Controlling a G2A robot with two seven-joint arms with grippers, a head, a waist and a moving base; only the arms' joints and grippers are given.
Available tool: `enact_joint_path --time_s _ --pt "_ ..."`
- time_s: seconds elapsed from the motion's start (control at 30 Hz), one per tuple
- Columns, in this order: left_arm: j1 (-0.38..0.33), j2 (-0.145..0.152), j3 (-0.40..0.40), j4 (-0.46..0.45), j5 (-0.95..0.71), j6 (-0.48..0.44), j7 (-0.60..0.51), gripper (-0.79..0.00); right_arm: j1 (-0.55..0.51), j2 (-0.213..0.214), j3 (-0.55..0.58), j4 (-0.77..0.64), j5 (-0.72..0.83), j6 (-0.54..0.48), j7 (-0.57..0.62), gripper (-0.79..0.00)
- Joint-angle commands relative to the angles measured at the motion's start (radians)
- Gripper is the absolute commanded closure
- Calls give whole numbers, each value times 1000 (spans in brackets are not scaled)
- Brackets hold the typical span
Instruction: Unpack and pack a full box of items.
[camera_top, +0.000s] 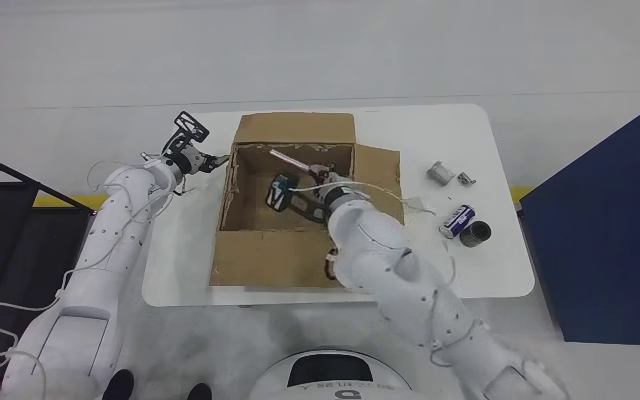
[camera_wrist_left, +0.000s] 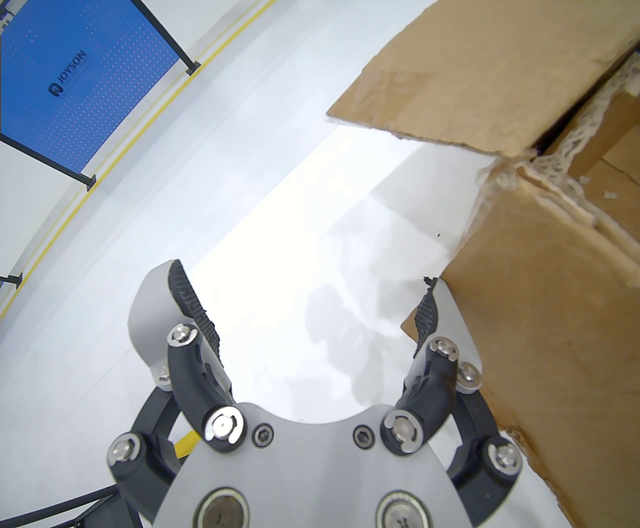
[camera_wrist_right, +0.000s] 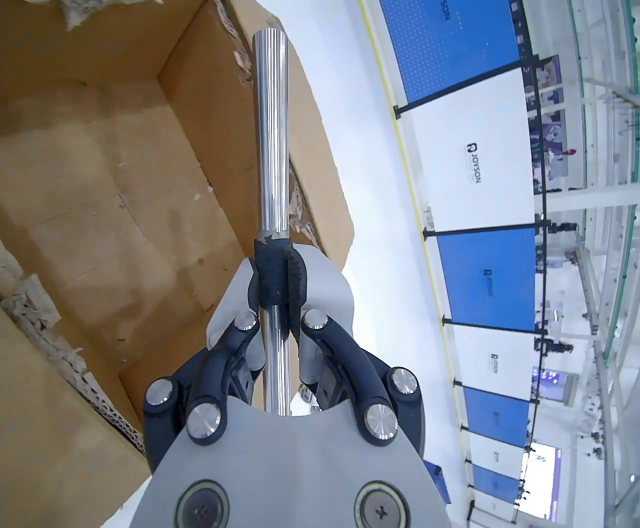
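1. Right gripper (camera_wrist_right: 280, 280) is clamped on a shiny metal rod (camera_wrist_right: 270, 150). Its dark pads are pressed against the shaft from both sides, and the rod runs lengthwise out past the fingertips.
2. Rod and gripper hang over the inside of the open cardboard box (camera_wrist_right: 100, 165), close to one inner corner.
3. From above, the box sits in the middle of the white tabletop (camera_top: 180, 270) with its flaps folded outward, and the right arm reaches into it from the robot's side.
4. Left gripper (camera_wrist_left: 300, 292) stands with its fingers wide apart and holds nothing. It is just outside the box at the far left corner, with one fingertip right beside the outer wall.
5. On the tabletop to the right of the box, well apart from it, lie a small grey part (camera_top: 440, 172) and a metal clip (camera_top: 466, 180). Nearer the robot, a blue-and-white cylinder (camera_top: 458, 219) lies just beside a short dark cylinder (camera_top: 476, 233).
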Motion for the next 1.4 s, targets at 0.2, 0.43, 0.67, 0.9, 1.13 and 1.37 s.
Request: enact_joint_path --time_s 0.2,0.43,0.67,0.9,1.13,1.37 --pt "0 0 0 0 0 0 0 -785 -227 40 252 -132 32 82 -129 0" --pt "0 0 0 0 0 0 0 -785 -442 61 468 -192 119 204 -268 0" --pt "0 0 0 0 0 0 0 -785 -611 72 688 -131 373 238 -444 0" --pt "0 0 0 0 0 0 0 -785 -497 78 774 91 571 189 -370 0" --pt "0 0 0 0 0 0 0 -785 -371 84 763 253 637 134 -323 0" --pt "0 0 0 0 0 0 0 -785 -337 86 738 304 651 153 -305 0"
